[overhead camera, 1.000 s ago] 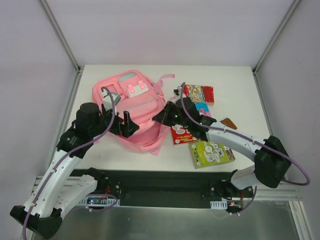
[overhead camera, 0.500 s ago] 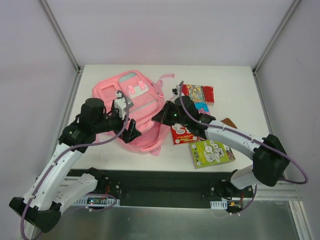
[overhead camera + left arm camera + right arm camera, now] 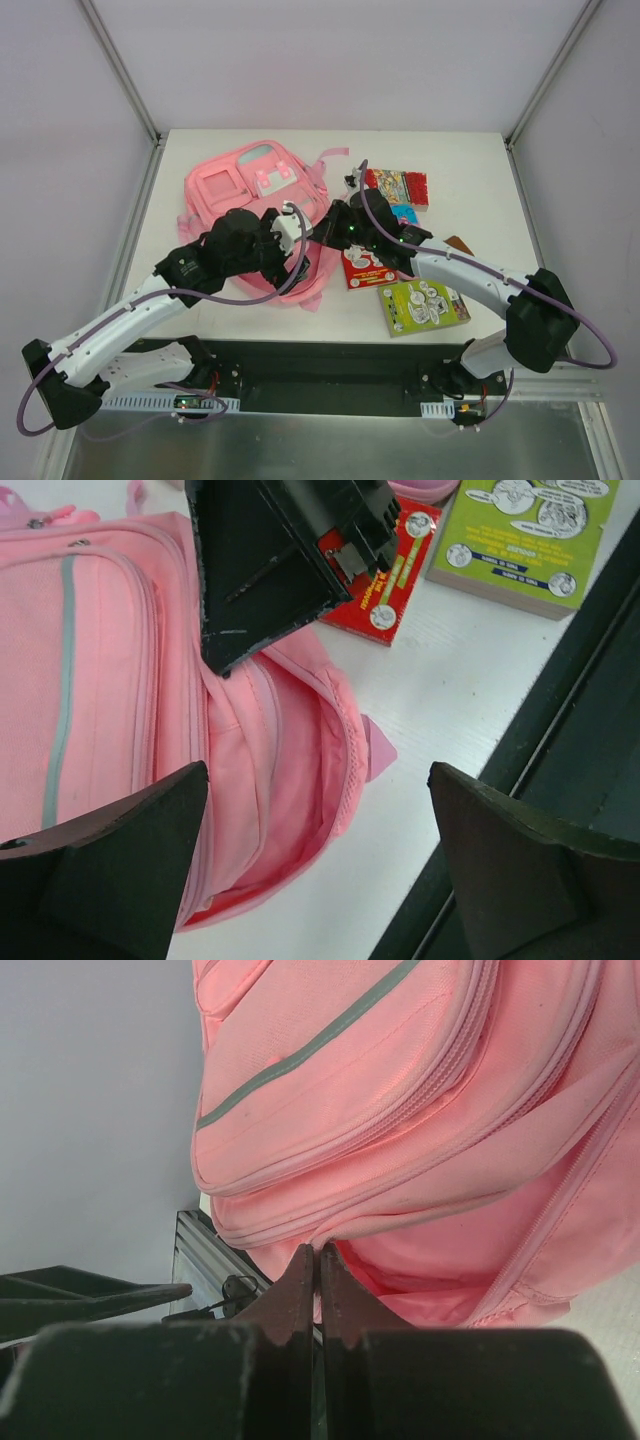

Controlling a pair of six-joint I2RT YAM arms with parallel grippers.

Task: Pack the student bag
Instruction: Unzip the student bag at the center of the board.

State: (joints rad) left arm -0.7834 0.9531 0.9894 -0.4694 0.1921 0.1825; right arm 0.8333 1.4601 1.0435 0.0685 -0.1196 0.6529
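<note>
White table [image 3: 470, 165] bears student bag [image 3: 225, 190] — grey walls [image 3: 330, 60].

Two white-shelled robot arms are bolted to a black mounting rail [image 3: 330, 372]: the left arm [image 3: 120, 325] at its left end, the right arm [image 3: 465, 272] at its right. Bulky black housings cap every joint, and a purple cable [image 3: 592, 350] loops along each arm, away from the rail. What appear to be small circuit boards [image 3: 197, 402] sit just below the rail. The left gripper [image 3: 315, 775] has broad, dark, wedge-shaped fingers [image 3: 110, 865] with scuffed edges. The right gripper [image 3: 318, 1252] has dark fingers tapering to thin tips.
</note>
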